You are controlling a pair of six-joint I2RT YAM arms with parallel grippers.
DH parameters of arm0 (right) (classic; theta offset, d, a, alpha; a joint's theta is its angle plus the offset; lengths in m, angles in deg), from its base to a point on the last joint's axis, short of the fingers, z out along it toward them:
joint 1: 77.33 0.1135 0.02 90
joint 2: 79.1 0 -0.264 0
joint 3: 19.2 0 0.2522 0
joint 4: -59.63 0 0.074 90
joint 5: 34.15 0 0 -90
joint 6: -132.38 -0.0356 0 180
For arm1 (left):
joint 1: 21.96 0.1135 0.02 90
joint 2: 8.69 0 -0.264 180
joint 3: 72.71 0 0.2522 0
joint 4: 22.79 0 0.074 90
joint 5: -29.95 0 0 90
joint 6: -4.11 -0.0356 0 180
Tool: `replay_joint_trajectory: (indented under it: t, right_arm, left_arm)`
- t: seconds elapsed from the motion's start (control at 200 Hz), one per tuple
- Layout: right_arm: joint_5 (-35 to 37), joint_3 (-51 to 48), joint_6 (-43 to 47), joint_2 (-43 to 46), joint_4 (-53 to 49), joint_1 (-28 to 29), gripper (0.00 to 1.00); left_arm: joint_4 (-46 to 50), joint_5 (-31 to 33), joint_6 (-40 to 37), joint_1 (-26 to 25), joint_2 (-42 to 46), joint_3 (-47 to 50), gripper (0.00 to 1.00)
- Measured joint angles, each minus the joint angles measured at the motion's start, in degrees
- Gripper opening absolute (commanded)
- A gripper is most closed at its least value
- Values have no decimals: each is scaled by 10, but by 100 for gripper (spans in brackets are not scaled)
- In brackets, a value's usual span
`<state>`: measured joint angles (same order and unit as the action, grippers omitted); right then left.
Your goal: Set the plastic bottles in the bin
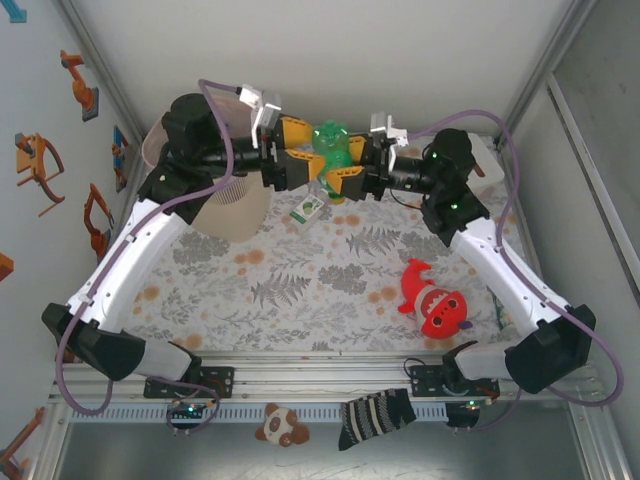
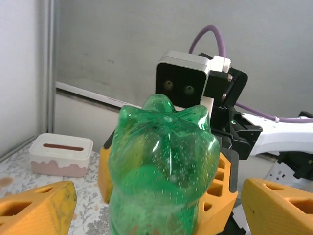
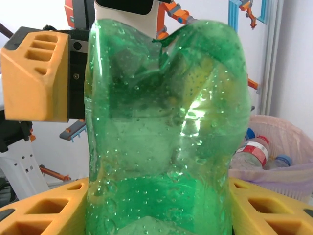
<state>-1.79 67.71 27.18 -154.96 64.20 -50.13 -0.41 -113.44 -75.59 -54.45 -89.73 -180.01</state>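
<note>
Hanging in the air over the 12 o'clock edge of the worktop, a green bottle sits between the two tools, well clear of the surface. Its lobed end points to 12 o'clock in both wrist views.

The right tool reaches in from 3 o'clock and pinches the bottle. In its wrist view, its orange fingers press against both sides of the green body.

The left tool comes in from 9 o'clock and stands spread. In its wrist view, its fingers flank the bottle at 7 and 5 o'clock with a gap on each side, touching nothing.

The bin stands at 10 o'clock on the worktop, partly under the left arm, with its pink liner showing at the rim. In the right wrist view it appears at 4 o'clock behind the green bottle, and several clear bottles lie inside.

A red plush lies at 4 o'clock on the worktop, well apart from the tools. A small white box with a brown slot rests on the worktop at 8 o'clock in the left wrist view.
</note>
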Motion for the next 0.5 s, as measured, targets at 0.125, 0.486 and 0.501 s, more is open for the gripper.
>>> replay_joint_trajectory:
  t: [0.125, 0.486, 0.501]
  right_arm:
    - [0, 6, 0, -1, 0, 8, 51]
    - [-4, 16, 6, -5, -22, 25, 50]
    - [-4, 16, 7, -5, -24, 26, 50]
  left_arm:
    - [-1, 0, -11, -9, -4, -5, 83]
    - [-5, 0, -27, -20, -20, -22, 72]
    - [-5, 0, -28, -20, -20, -22, 71]
